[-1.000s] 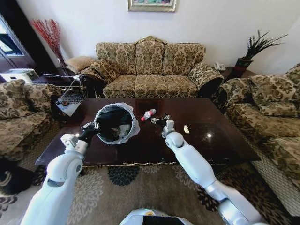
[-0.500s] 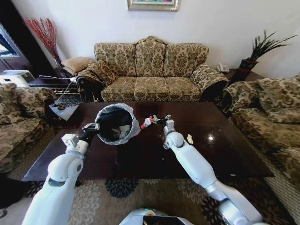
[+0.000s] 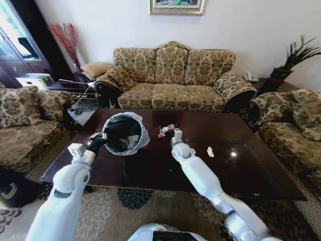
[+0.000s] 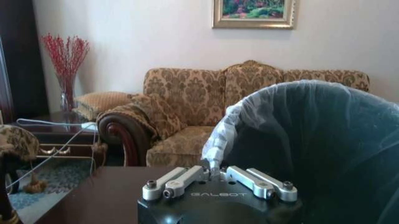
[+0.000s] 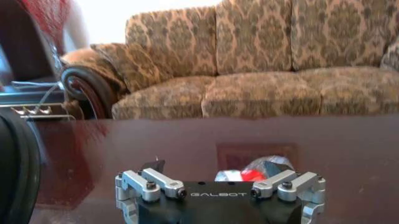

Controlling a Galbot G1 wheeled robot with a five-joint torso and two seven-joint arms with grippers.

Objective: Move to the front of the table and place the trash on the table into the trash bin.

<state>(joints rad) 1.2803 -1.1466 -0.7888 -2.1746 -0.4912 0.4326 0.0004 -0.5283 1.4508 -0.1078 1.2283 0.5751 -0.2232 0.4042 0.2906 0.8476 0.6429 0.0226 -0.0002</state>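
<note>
My left gripper (image 3: 98,140) is shut on the rim of the trash bin (image 3: 123,133), a black bin with a whitish bag, held tilted above the table (image 3: 150,165). In the left wrist view the fingers (image 4: 187,175) pinch the bag's ruffled edge, with the trash bin (image 4: 311,149) just beyond them. My right gripper (image 3: 169,131) is open at the clear bottle with a red cap (image 3: 161,134), which lies on the table. In the right wrist view the bottle (image 5: 252,173) lies between the spread fingers (image 5: 274,169). A white paper bit (image 3: 210,151) lies further right on the table.
A patterned sofa (image 3: 173,83) stands behind the table, with armchairs at the left (image 3: 25,115) and the right (image 3: 296,125). A side table with cables (image 3: 75,93) stands at the back left. A patterned rug (image 3: 130,198) lies under the table's near edge.
The whole head view has shifted, so the camera moved. My right gripper has closed in on the red-capped bottle. The left gripper still holds the bin.
</note>
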